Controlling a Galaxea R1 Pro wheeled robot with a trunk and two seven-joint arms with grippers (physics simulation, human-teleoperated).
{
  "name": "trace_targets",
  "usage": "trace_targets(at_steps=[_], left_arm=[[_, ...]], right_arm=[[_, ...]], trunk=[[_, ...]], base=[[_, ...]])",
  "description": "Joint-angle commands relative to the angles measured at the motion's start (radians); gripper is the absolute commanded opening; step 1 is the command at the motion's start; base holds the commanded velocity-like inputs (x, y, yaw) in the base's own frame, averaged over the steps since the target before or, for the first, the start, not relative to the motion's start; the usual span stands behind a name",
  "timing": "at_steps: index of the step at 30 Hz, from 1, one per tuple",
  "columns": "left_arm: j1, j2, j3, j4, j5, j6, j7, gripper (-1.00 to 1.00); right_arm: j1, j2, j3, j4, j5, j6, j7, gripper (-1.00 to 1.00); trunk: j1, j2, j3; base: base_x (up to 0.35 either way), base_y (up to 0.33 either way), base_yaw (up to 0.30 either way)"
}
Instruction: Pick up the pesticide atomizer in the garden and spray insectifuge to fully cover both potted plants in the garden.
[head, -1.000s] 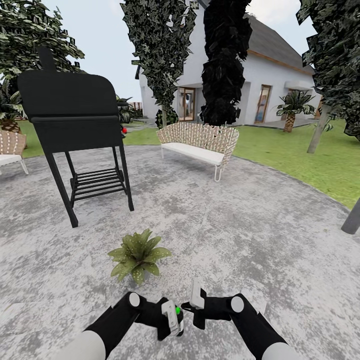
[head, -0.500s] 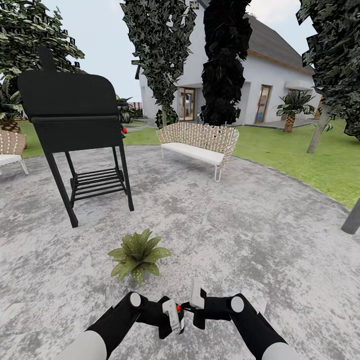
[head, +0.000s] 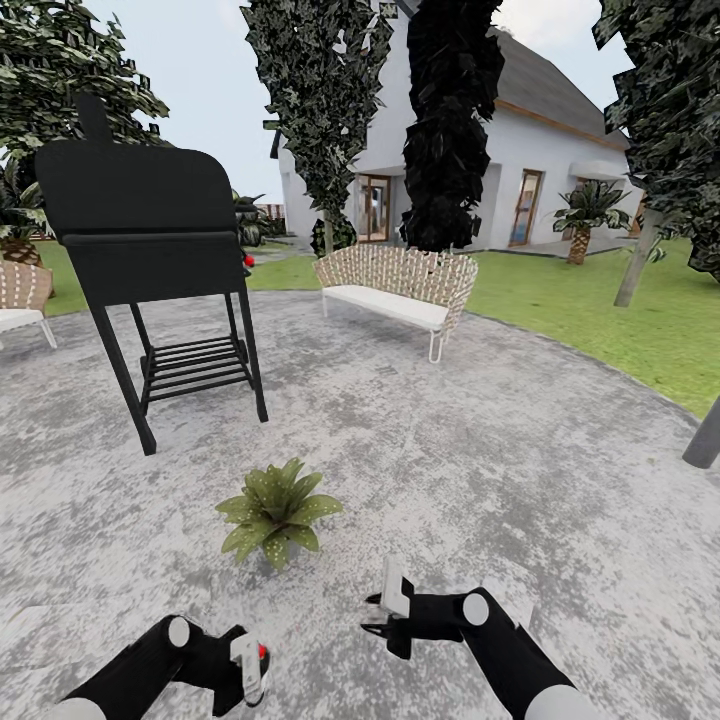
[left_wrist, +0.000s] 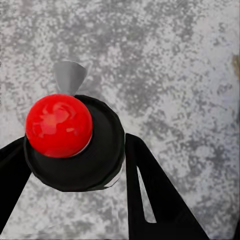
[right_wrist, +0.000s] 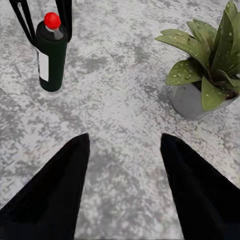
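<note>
Head view: our left pincer (head: 247, 672) grips the pesticide atomizer (head: 250, 668); our right pincer (head: 385, 613) is spread with nothing in it.
Beyond both pincers sits one potted plant (head: 276, 511) on the stone patio (head: 480, 450). At the left wrist, the bottle's body hides under its black head (left_wrist: 75, 150); the red ball on top (left_wrist: 59, 125) we cannot identify.

- left gripper (head: 247, 672) with spray bottle (head: 252, 668) now sits further left and lower, well apart from right gripper (head: 385, 612)
- bottle's dot is red, earlier green
</note>
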Motion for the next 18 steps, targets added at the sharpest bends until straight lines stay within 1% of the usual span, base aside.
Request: trace_targets(at_steps=[1, 2, 3, 4, 5, 6, 7, 8, 9, 10, 11, 12, 13, 14, 15, 16, 17, 18], left_arm=[[0.005, 0.016, -0.002, 0.004, -0.005, -0.007, 0.004, -1.0], [0.01, 0.023, -0.001, 0.014, -0.002, -0.008, 0.012, -1.0], [0.017, 0.03, 0.001, 0.038, 0.001, -0.008, 0.039, -1.0], [0.02, 0.032, 0.002, 0.056, 0.006, -0.009, 0.066, -1.0], [0.022, 0.03, 0.01, 0.089, 0.023, -0.014, 0.12, -1.0], [0.023, 0.028, 0.018, 0.116, 0.041, -0.022, 0.16, -1.0], [0.024, 0.024, 0.03, 0.165, 0.08, -0.052, 0.22, -1.0], [0.024, 0.022, 0.043, 0.214, 0.135, -0.102, 0.276, -1.0], [0.024, 0.021, 0.052, 0.242, 0.182, -0.141, 0.31, -1.0], [0.024, 0.021, 0.061, 0.264, 0.236, -0.177, 0.342, -1.0], [0.025, 0.02, 0.071, 0.289, 0.325, -0.221, 0.39, -1.0], [0.025, 0.02, 0.076, 0.303, 0.387, -0.241, 0.422, -1.0], [0.025, 0.02, 0.081, 0.323, 0.478, -0.264, 0.471, -1.0], [0.025, 0.02, 0.082, 0.338, 0.536, -0.283, 0.501, -1.0], [0.026, 0.02, 0.083, 0.364, 0.61, -0.32, 0.538, -1.0], [0.026, 0.02, 0.083, 0.382, 0.649, -0.35, 0.558, -1.0], [0.026, 0.02, 0.083, 0.411, 0.693, -0.392, 0.585, -1.0], [0.026, 0.02, 0.084, 0.442, 0.724, -0.421, 0.614, -1.0]], right_arm=[[0.0, 0.0, -0.003, 0.0, 0.008, -0.005, 0.0, 1.0], [0.0, -0.001, -0.004, 0.001, 0.008, -0.005, -0.002, 1.0], [0.0, -0.001, -0.004, 0.003, 0.009, -0.005, -0.006, 1.0], [0.0, -0.004, -0.004, 0.005, 0.009, -0.005, -0.013, 1.0], [0.0, -0.011, -0.004, 0.01, 0.009, -0.005, -0.034, 1.0], [0.001, -0.022, -0.004, 0.022, 0.008, -0.007, -0.053, 1.0], [0.002, -0.045, -0.004, 0.061, 0.005, -0.009, -0.09, 1.0], [0.002, -0.063, -0.005, 0.117, 0.001, -0.01, -0.135, 1.0], [0.002, -0.07, -0.008, 0.159, -0.001, -0.011, -0.172, 1.0], [0.003, -0.075, -0.016, 0.206, -0.007, -0.011, -0.215, 1.0], [0.003, -0.08, -0.039, 0.284, -0.024, -0.012, -0.291, 1.0], [0.003, -0.081, -0.06, 0.34, -0.039, -0.014, -0.347, 1.0], [0.003, -0.083, -0.092, 0.421, -0.064, -0.02, -0.431, 1.0], [0.003, -0.083, -0.109, 0.469, -0.079, -0.03, -0.486, 1.0], [0.004, -0.083, -0.125, 0.529, -0.1, -0.058, -0.559, 1.0], [0.005, -0.083, -0.132, 0.56, -0.111, -0.086, -0.604, 1.0], [0.006, -0.083, -0.138, 0.593, -0.126, -0.135, -0.671, 1.0], [0.011, -0.082, -0.141, 0.612, -0.14, -0.178, -0.746, 1.0]], trunk=[[0.0, 0.0, -0.001], [0.0, 0.0, -0.001], [0.0, 0.0, -0.001], [0.0, 0.0, -0.001], [0.0, 0.0, -0.001], [0.0, 0.0, -0.001], [0.0, 0.0, -0.001], [0.0, 0.0, -0.001], [0.0, 0.0, -0.001], [0.0, 0.0, -0.001], [0.0, 0.0, -0.001], [0.0, 0.0, -0.001], [0.0, 0.0, -0.001], [0.0, 0.0, -0.001], [0.0, 0.0, -0.001], [0.0, 0.0, -0.001], [0.0, 0.0, -0.001], [0.0, 0.0, -0.001]], base=[[0.0, 0.0, 0.0], [0.0, 0.0, 0.0], [0.0, 0.0, 0.0], [0.0, 0.0, 0.0], [0.0, 0.0, 0.0], [0.0, 0.0, 0.0], [0.0, 0.0, 0.0], [0.0, 0.0, 0.0], [0.0, 0.0, 0.0], [0.0, 0.0, 0.0], [0.0, 0.0, 0.0], [0.0, 0.0, 0.0], [0.0, 0.0, 0.0], [0.0, 0.0, 0.0], [0.0, 0.0, 0.0], [0.0, 0.0, 0.0], [0.0, 0.0, 0.0], [0.0, 0.0, 0.0]])
